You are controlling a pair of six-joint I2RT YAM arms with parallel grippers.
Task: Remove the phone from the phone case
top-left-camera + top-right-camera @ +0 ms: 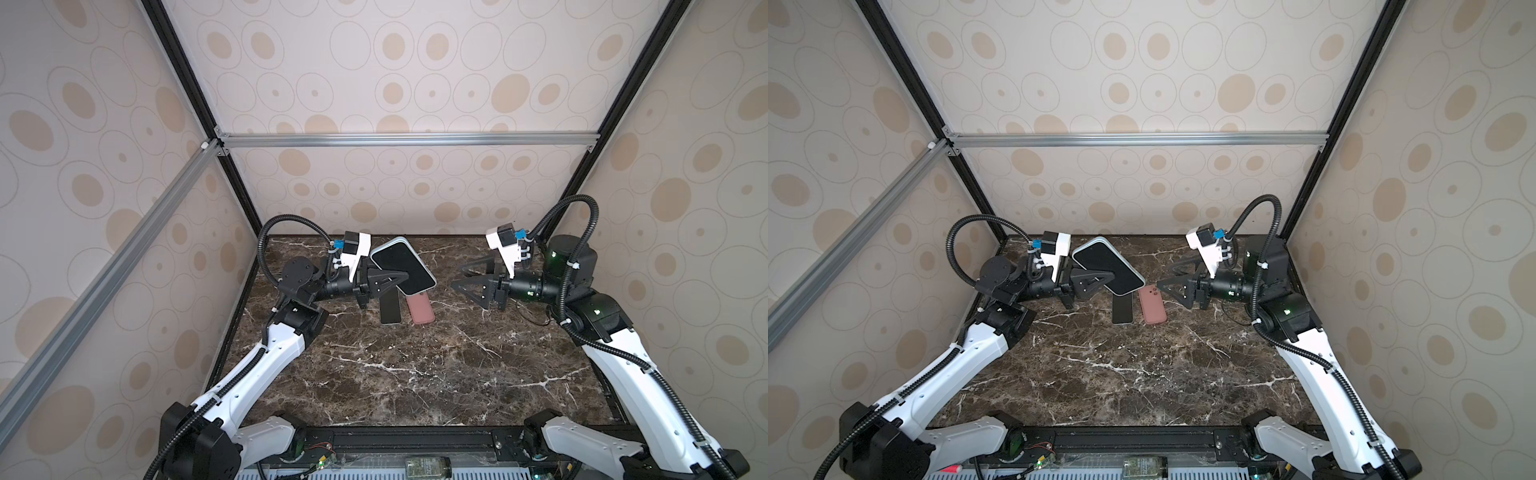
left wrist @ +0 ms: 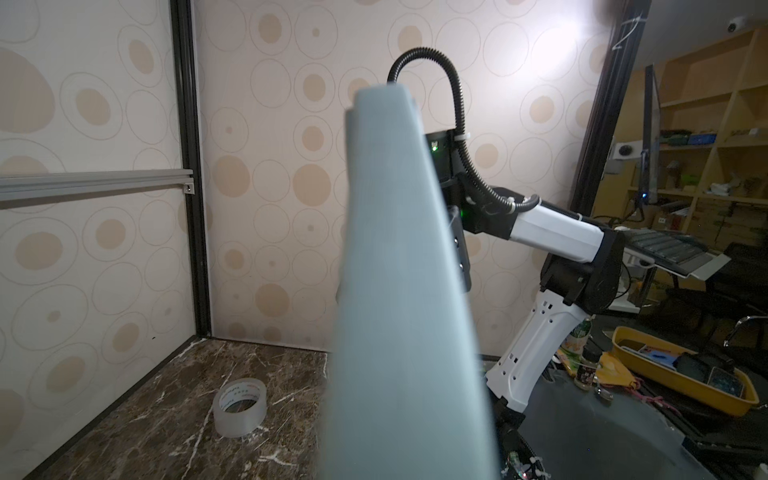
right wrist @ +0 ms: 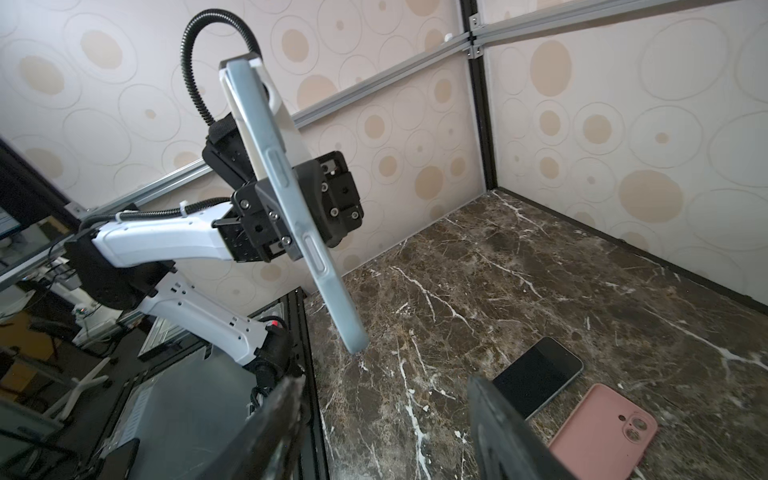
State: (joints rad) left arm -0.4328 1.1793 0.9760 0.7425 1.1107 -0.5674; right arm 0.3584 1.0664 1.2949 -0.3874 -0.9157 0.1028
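- Handling: phone [image 1: 402, 266] is stiff, flat and glass-faced, so slippery & breakable if dropped. Its pale-blue case [image 3: 257, 133] looks like soft, bendy rubber w/ a lip round the screen, so it prob. peels off at a corner rather than sliding.
- Where to grip: case rim at a free corner or short end, clear of the side buttons. Pull the lip back, don't squeeze the screen.
- Left tool [image 1: 397, 277]: pinching the cased phone across front & back, approx mid-length at one long edge. It's held tilted, up off the worktop [image 1: 415, 374].
- Right tool [image 1: 459, 277]: jaws spread, empty, level w/ the phone. It's near the phone's closest corner but not touching.
- Phone looks seated in the case; removal not yet done, I'd judge.
- Below on the worktop: black phone [image 3: 540, 372] & pink case [image 3: 602, 428] lie side by side, clear of both tools.
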